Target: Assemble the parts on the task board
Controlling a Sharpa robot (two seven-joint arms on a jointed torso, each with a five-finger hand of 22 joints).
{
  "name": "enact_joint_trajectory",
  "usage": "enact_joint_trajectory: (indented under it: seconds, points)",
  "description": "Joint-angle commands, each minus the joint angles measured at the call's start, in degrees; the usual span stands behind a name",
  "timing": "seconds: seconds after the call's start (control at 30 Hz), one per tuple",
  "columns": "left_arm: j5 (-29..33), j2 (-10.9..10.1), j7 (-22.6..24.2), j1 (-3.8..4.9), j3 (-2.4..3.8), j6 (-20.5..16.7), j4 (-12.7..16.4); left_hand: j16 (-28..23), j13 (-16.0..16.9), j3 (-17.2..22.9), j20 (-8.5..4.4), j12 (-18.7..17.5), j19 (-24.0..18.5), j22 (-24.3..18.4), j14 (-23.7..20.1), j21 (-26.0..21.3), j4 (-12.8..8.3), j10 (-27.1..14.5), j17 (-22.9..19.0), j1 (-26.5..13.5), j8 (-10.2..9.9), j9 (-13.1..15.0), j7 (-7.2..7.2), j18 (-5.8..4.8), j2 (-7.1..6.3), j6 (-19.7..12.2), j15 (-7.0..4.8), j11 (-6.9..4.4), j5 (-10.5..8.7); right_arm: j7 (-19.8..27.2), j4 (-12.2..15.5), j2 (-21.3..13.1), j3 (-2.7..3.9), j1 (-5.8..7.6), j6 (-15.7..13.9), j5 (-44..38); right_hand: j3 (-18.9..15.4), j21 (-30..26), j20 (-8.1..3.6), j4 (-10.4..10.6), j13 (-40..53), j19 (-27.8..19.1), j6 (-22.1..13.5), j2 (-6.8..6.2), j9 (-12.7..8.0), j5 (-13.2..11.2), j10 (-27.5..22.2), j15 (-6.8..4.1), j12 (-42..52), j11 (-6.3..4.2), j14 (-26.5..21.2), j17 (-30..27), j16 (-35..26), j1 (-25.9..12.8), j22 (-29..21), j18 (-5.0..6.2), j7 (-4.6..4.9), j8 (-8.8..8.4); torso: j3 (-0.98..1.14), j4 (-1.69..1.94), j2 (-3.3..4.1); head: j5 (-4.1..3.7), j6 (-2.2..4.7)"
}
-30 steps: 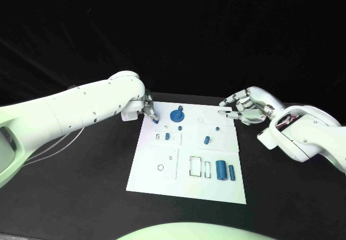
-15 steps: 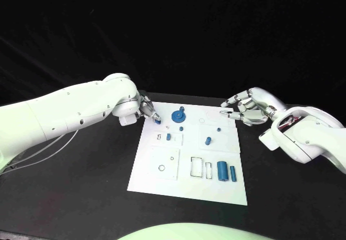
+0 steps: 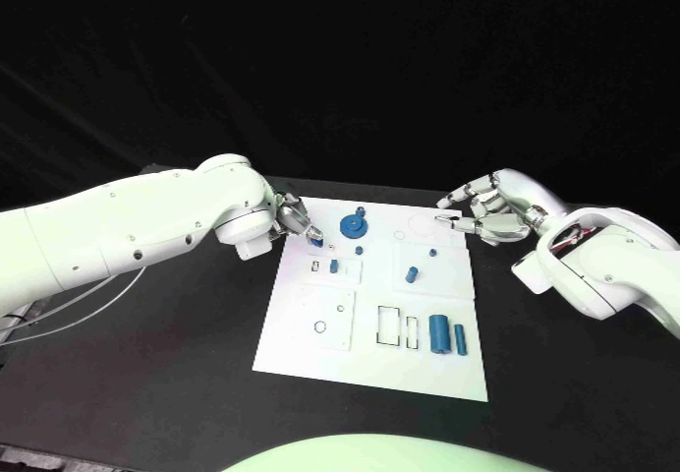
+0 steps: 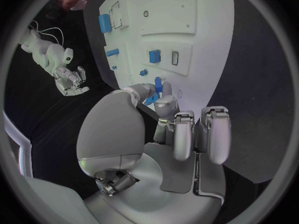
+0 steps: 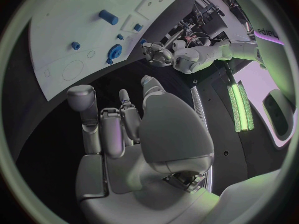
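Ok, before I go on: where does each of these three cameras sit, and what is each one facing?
Head view: on the robot's head, looking down at the task board; both white arms enter, left hand and right hand at the board's far end.
Left wrist view: behind the left hand, which pinches a small blue part over the board.
Right wrist view: behind the right hand, facing the board's edge.
Shared: both wrist views show the board and the opposite hand.
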Motion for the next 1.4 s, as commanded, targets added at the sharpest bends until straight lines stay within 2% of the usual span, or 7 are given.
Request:
enact_joint_trajectory:
  seconds: [0.03,0.3,0.4,0.6,0.97,1.4]
  points:
    - [-6.06,-0.64,0.96,-0.61,-0.08,-2.83,1.67,0.27,-0.13,8.37,-0.37,-0.35,6.04,15.09,5.93,0.24,-8.81,0.24,15.07,-0.60,0.34,0.16,-0.96,-0.86,-0.01,1.17,-0.33,-0.31,0.20,0.28,0.02,0.02,0.00,-0.04,0.83,-0.16,-0.47,-0.36,-0.07,0.02,2.25,-0.09,-0.20,0.09,0.10,0.39,-0.22,-0.37,0.04,-0.10,2.64,1.45,-0.19,-0.36,-0.08,0.32,-0.25,0.24,-0.01,-0.03,0.03,0.17,-0.12]
    - [-10.40,-1.75,1.43,-2.67,-0.18,-3.47,4.05,0.27,-0.50,8.07,-0.41,-0.67,6.04,15.09,5.93,0.24,-9.27,0.45,15.07,-0.72,0.65,0.39,-1.08,-0.86,-0.48,1.32,-0.38,-0.41,0.09,0.34,-0.03,0.02,-0.02,-0.15,0.86,-0.11,-0.48,-0.36,-0.07,0.05,2.27,-0.08,-0.19,0.15,0.10,0.43,-0.19,-0.37,0.07,-0.10,2.65,1.48,-0.18,-0.42,-0.07,0.32,-0.26,0.27,-0.01,-0.11,0.06,0.34,-0.36]
    - [-11.25,-1.81,1.59,-3.15,-0.19,-3.67,4.42,0.27,-0.57,8.05,-0.41,-0.72,6.04,15.09,5.93,0.24,-9.30,0.46,15.07,-0.72,0.68,0.41,-1.09,-0.86,-0.49,1.33,-0.39,-0.42,0.08,0.38,-0.02,0.00,-0.02,-0.20,0.86,-0.09,-0.50,-0.48,-0.08,0.10,2.22,-0.10,-0.17,0.25,0.11,0.50,-0.23,-0.37,0.03,-0.11,2.66,1.49,-0.18,-0.52,-0.15,0.33,-0.26,0.30,-0.07,-0.07,0.04,0.33,-0.41]
    - [-12.51,-1.85,1.82,-3.87,-0.21,-3.76,4.91,0.27,-0.87,7.79,-0.43,-0.97,6.04,15.09,5.93,0.24,-9.54,0.64,15.07,-0.75,0.90,0.57,-1.16,-0.86,-0.68,1.43,-0.42,-0.49,-0.10,0.44,0.02,-0.04,-0.03,-0.27,0.86,-0.05,-0.50,-0.48,-0.08,0.10,2.22,-0.10,-0.17,0.25,0.11,0.50,-0.23,-0.37,0.03,-0.11,2.66,1.49,-0.18,-0.52,-0.15,0.33,-0.26,0.30,-0.01,-0.12,0.11,0.40,-0.43]
    - [-13.78,-1.69,1.64,-4.81,-0.20,-2.78,5.08,0.27,-1.30,6.96,-0.46,-1.31,6.04,15.09,5.93,0.24,-9.84,0.98,15.07,-0.73,1.21,0.87,-1.27,-0.86,-0.82,1.46,-0.47,-0.57,-0.36,0.49,0.06,-0.11,-0.03,-0.32,0.89,-0.02,-0.50,-0.48,-0.08,0.10,2.22,-0.10,-0.17,0.25,0.11,0.50,-0.23,-0.37,0.03,-0.11,2.66,1.49,-0.18,-0.52,-0.15,0.33,-0.26,0.30,0.00,-0.15,0.04,0.39,-0.63]
    - [-14.20,-1.74,1.04,-5.03,-0.20,-0.78,5.04,0.27,-2.10,6.25,-0.48,-2.04,6.04,15.09,5.93,0.24,-9.92,1.09,15.07,-0.79,1.43,1.11,-1.36,-0.86,-0.86,1.46,-0.50,-0.63,-0.58,0.53,0.08,-0.15,-0.03,-0.35,0.87,-0.01,-0.51,-0.46,-0.08,0.14,2.22,-0.05,-0.17,0.36,0.11,0.61,-0.22,-0.38,0.05,-0.12,2.67,1.51,-0.18,-0.62,-0.10,0.32,-0.27,0.34,0.00,-0.09,0.05,0.40,-0.62]
